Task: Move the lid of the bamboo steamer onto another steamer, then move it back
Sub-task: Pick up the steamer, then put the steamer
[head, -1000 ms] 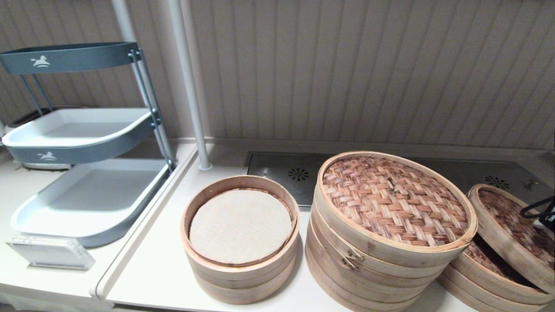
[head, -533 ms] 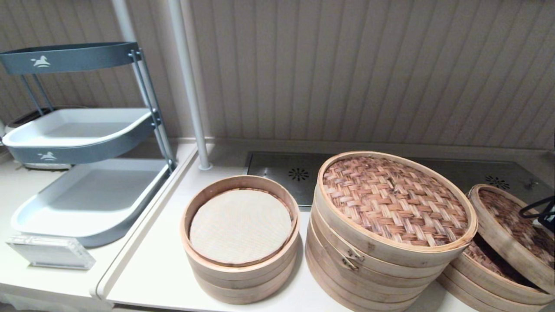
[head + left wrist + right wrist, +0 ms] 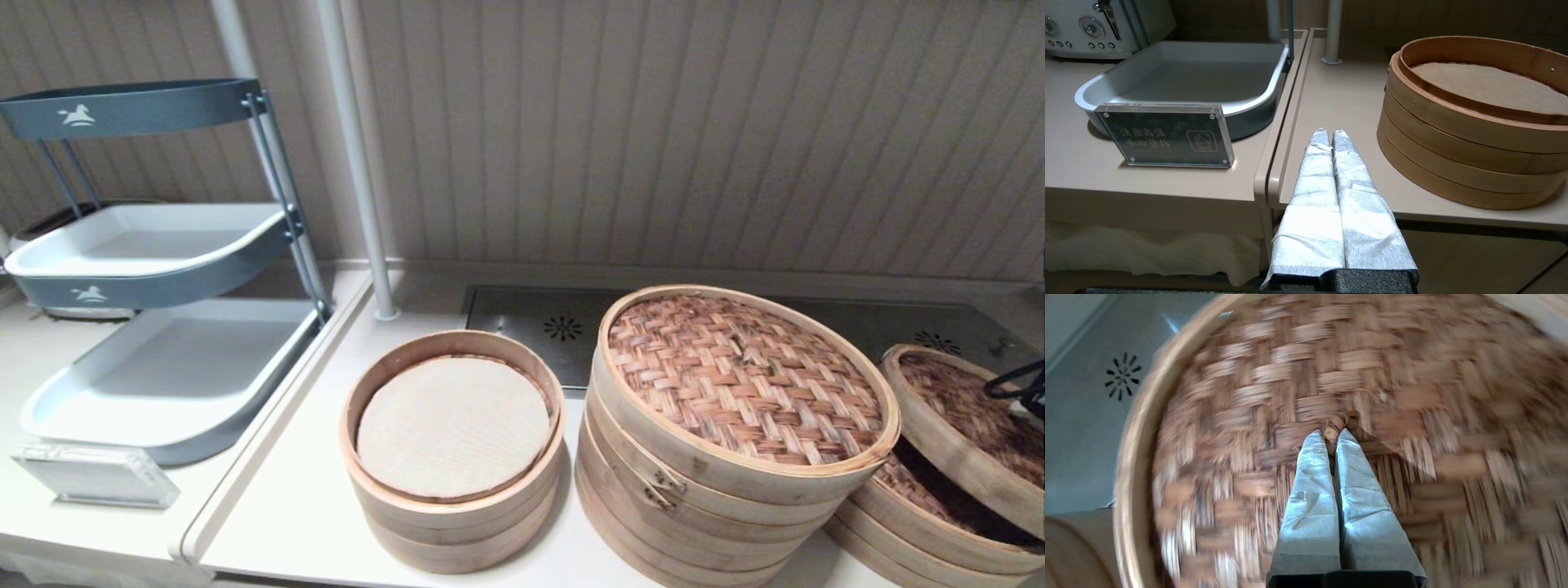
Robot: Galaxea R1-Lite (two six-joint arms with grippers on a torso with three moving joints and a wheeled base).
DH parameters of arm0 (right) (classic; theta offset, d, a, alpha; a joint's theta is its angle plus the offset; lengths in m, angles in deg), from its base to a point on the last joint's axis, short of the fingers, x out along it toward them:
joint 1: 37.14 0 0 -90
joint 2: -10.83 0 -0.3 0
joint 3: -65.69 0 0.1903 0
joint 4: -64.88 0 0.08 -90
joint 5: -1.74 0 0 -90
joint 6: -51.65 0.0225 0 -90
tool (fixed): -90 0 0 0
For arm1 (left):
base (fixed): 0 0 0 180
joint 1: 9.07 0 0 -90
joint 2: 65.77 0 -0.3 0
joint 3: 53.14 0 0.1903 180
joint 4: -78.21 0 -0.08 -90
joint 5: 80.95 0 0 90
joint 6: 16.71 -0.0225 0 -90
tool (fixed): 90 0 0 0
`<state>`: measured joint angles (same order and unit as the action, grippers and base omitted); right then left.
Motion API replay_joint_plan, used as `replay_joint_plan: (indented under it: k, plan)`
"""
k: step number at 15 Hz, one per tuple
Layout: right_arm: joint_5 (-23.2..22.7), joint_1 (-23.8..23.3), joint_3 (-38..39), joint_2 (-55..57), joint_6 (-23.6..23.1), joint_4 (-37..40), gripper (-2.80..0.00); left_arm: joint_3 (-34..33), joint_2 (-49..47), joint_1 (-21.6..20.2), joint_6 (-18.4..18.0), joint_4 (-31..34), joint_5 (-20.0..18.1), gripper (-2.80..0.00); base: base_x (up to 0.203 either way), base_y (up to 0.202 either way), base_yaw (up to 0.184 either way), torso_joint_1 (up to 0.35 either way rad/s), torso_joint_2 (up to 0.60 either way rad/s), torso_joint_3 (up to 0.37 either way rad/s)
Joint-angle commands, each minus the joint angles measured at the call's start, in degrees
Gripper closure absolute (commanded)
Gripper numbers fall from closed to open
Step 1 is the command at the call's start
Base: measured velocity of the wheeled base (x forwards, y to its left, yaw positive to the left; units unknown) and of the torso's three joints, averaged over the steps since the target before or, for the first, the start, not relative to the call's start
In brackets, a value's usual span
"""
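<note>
The bamboo steamer lid [image 3: 963, 416], dark brown weave in a pale band, hangs tilted at the far right over the lower dark-weave stack [image 3: 922, 498], with a dark gap beneath it. My right gripper [image 3: 1331, 435] is shut on the lid's small centre knot [image 3: 1336, 425], and the lid's weave [image 3: 1372, 375] fills the right wrist view. Just left of the lid stands the other steamer [image 3: 735, 392], tall and wide with a tan-reddish lid. My left gripper [image 3: 1331, 132] is shut and empty, parked at the table's front edge.
A smaller steamer with a white cloth liner [image 3: 453, 425] sits left of the tall one. A grey tiered tray rack [image 3: 163, 245], an acrylic sign [image 3: 94, 475] and a white pole [image 3: 351, 163] stand at the left. A metal drain panel [image 3: 539, 322] lies behind.
The dark lid has risen a little and shifted right, widening the gap above the lower stack. My right gripper at the right edge moved up with it.
</note>
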<state>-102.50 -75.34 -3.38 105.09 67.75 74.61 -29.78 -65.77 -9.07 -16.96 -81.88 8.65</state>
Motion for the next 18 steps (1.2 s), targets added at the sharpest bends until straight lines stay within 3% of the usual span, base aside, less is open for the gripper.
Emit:
replay_joint_plan:
  k: [1, 10, 18]
  plan:
    - [-0.1, 0.1, -0.4, -1.3, 0.1, -0.1, 0.00, -1.4, 0.1, -0.1, 0.0, -0.1, 0.0, 0.00, 0.000, 0.000, 0.000, 0.000, 0.00, 0.000]
    - [0.2, 1.8, -5.0, -6.6, 0.3, 5.0, 0.00, -1.4, 0.1, 0.0, 0.0, -0.1, 0.0, 0.00, 0.000, 0.000, 0.000, 0.000, 0.00, 0.000]
    - [0.4, 6.0, -17.1, -7.8, 0.5, 15.2, 0.00, -1.4, 0.1, -0.1, 0.0, -0.1, 0.0, 0.00, 0.000, 0.000, 0.000, 0.000, 0.00, 0.000]
